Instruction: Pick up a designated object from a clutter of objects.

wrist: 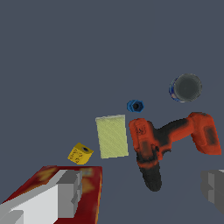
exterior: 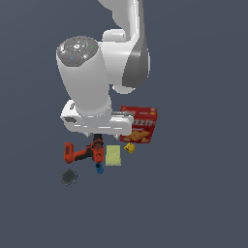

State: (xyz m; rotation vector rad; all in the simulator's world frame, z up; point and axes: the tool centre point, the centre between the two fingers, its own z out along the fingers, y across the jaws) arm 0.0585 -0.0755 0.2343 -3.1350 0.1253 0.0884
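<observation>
The designated object (wrist: 186,87) is a small dark grey round can with a bluish rim. It lies apart from the rest of the clutter, at the exterior view's lower left (exterior: 69,177), beyond the drill (wrist: 170,140). My gripper (wrist: 140,192) is open, its two grey fingers (wrist: 65,192) spread wide with nothing between them. It hovers above the black end of the drill (exterior: 85,152) and well short of the can. The arm's white hand (exterior: 97,121) hides the fingers in the exterior view.
A pale yellow-green pad (wrist: 112,136) lies beside the drill, with a tiny blue piece (wrist: 135,106) just past it. A small yellow cube (wrist: 80,153) sits near the red Cheez-It box (wrist: 92,188), which one finger partly covers. The floor is plain dark grey.
</observation>
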